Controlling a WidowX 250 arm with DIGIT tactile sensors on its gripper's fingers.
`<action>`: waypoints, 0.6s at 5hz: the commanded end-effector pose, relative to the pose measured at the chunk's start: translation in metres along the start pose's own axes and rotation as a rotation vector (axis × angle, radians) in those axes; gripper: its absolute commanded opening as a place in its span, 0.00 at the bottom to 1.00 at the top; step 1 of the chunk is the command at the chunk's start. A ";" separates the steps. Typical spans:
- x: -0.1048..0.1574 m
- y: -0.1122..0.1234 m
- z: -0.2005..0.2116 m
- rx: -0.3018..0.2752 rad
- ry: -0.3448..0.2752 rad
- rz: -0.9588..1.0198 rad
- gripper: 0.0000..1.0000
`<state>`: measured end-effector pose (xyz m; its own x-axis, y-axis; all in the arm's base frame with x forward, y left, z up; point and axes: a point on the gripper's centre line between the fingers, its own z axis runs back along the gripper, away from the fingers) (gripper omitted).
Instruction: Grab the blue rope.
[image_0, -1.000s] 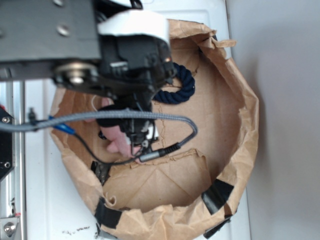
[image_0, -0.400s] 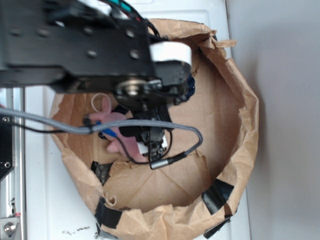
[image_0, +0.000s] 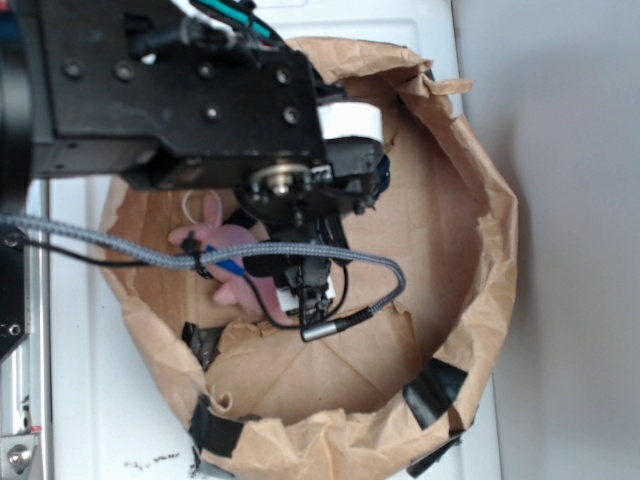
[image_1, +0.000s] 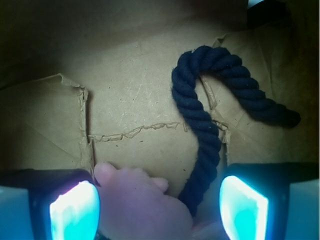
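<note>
**Blue rope in paper bag, jaws wide and empty above it**

Wrist view: the blue rope (image_1: 202, 125) lies on the brown paper floor (image_1: 135, 100), right of frame centre. Shape is a hook. The long leg runs nearly vertical in the frame, from the bend at upper centre-right down to the lower edge, where its lower end passes behind the pink plush toy (image_1: 142, 202). The short leg drops from the bend toward the right and ends in a blunt tip at right of frame. Long axis top to bottom of the frame; the visible free tip points right and slightly down.

The gripper (image_1: 160, 205) shows two fingers at the lower corners, lit cyan on their inner pads (image_1: 75, 210). Jaws stand wide apart. Nothing is held between them. The rope's lower leg and the plush toy both sit in the gap, the rope closer to the right-hand finger. Whether that finger touches the rope cannot be told.

Rope appearance: thick, twisted strands, very dark navy, close to black in the shadow. Soft curve, no kinks.

Exterior view: the black arm (image_0: 180, 90) covers the upper left and centre of the torn paper bag (image_0: 480, 300). Only a sliver of rope (image_0: 383, 172) shows just right of the wrist housing, in the upper half of the bag. A grey braided cable (image_0: 120, 245) crosses from the left edge over the plush toy (image_0: 225, 250). Bag sits on a white surface (image_0: 100, 400).
</note>
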<state>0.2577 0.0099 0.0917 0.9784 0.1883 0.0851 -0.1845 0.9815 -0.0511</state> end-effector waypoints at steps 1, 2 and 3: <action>0.011 0.006 0.013 -0.002 -0.056 0.027 1.00; 0.016 0.011 0.000 -0.019 -0.091 0.044 1.00; 0.024 0.016 -0.007 -0.041 -0.106 0.030 1.00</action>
<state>0.2730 0.0219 0.0752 0.9681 0.2049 0.1442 -0.1926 0.9767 -0.0949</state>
